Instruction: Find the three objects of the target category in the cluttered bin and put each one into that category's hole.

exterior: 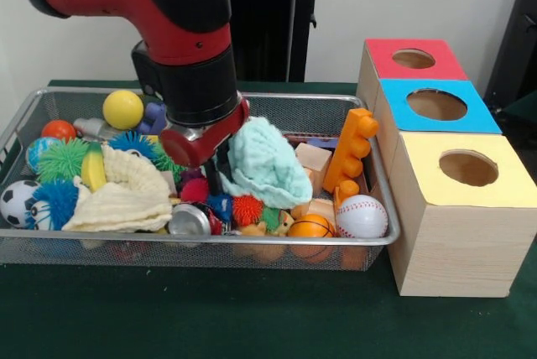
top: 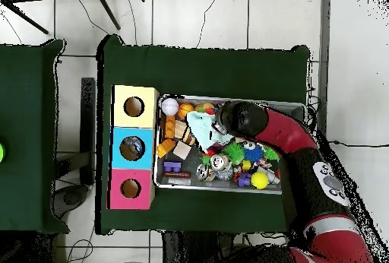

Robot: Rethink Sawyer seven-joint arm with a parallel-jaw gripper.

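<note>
The red and black arm (exterior: 180, 40) is reaching down from the upper left of the front frame into the bin (exterior: 277, 240), which is sitting on the green surface (exterior: 210, 317) across the left and centre of that frame. The hand (exterior: 216, 176) is hanging low among the toys at the bin's middle, just left of a pale green cloth (exterior: 267, 162); its dark tips are mostly hidden behind the red wrist, so I cannot tell whether it is open, closed or gripping anything.

The bin is holding a heap of things. A yellow ball (exterior: 123, 109) is lying toward its upper left, a soccer ball (exterior: 17, 201) at the lower left corner, and a cream cloth (exterior: 126, 195) is spreading over the left half. A baseball (exterior: 362, 215) and an orange ball (exterior: 311, 226) are resting at the lower right, with an orange block (exterior: 351, 148) leaning just above them against the right wall.

Three wooden boxes are standing in a row just right of the bin. The hole (exterior: 436, 104) is opening through the blue face of the middle box, between the red-faced box (exterior: 394, 61) above and the yellow-faced box (exterior: 457, 216) below.

In the overhead frame the arm (top: 304, 161) is curving up from the lower right to the bin (top: 296, 108) at centre, and the hole (top: 131, 148) is sitting left of the bin.
</note>
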